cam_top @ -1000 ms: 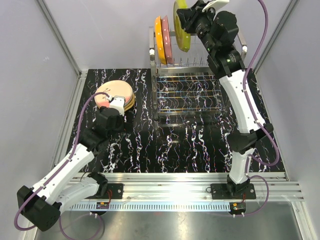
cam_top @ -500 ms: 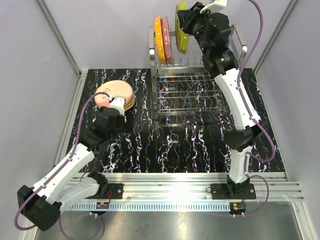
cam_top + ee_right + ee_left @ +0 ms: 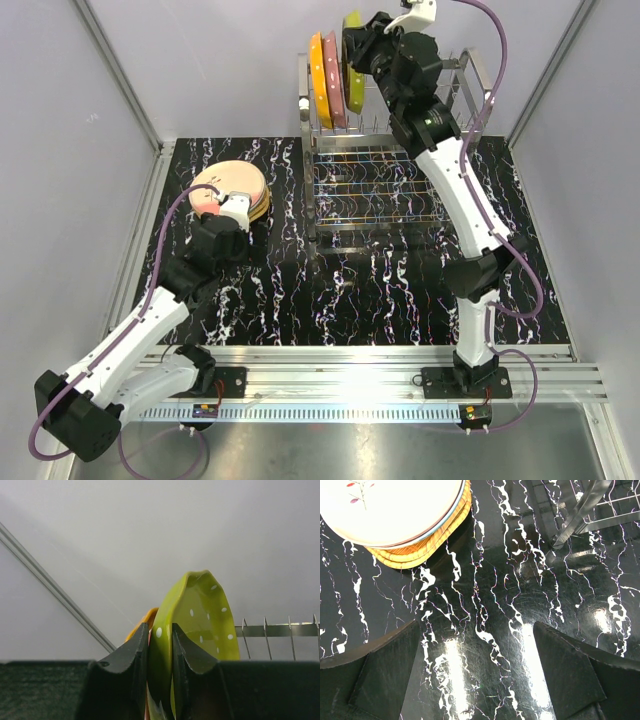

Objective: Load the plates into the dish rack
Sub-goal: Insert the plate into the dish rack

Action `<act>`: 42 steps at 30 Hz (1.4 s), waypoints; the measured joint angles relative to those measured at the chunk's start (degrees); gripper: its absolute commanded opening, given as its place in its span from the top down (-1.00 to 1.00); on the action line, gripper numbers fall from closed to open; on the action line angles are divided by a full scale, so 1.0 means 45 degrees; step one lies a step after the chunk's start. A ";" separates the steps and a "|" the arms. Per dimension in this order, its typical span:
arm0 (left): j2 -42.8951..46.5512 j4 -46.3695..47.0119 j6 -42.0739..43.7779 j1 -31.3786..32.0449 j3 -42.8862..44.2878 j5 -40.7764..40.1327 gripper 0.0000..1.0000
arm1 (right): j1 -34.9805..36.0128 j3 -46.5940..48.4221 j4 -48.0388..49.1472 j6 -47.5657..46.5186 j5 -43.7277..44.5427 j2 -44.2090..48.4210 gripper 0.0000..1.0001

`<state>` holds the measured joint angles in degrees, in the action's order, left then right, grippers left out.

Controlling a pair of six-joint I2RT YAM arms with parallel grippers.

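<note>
Plates racked so far: an orange plate [image 3: 319, 78] and a pink plate [image 3: 335, 88] stand upright at the dish rack's [image 3: 380, 190] far-left end. The right gripper [image 3: 160, 630] pinches a lime-green plate [image 3: 205, 615] just beside them, not yet released. A stack [image 3: 235, 185] waits left of the rack, with the left gripper [image 3: 475, 630] spread wide near it.

Glossy glaze, shiny steel, matt black plastic.
Shows smooth, glossy glaze on the lime-green plate [image 3: 200, 615] and cream plate [image 3: 385, 505]; wood-like grain on the tan plates [image 3: 417, 552] beneath; bright polished steel wire on the dish rack [image 3: 380, 185]; mirror-glossy black marbled table [image 3: 485, 630]; matt black plastic on the right gripper [image 3: 160, 626].
</note>
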<state>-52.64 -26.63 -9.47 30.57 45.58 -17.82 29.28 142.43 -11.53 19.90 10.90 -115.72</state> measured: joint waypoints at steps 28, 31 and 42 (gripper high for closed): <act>0.0000 0.0000 0.0000 0.0000 0.0000 0.0248 -0.98 | 0.0311 -0.4124 0.2939 -0.0189 0.0806 0.1185 0.58; 0.0000 0.0000 0.0000 0.0000 0.0000 0.0253 -0.98 | 0.0311 -0.4206 0.2987 -0.0185 0.0806 0.1243 0.41; 0.0005 0.0000 0.0000 0.0000 0.0000 0.0291 -0.98 | 0.0311 -0.4206 0.3478 -0.0223 0.0763 0.1710 0.17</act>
<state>-52.62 -26.63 -9.47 30.57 45.58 -16.51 30.68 123.50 4.12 18.90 14.33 -108.03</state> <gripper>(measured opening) 0.987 0.406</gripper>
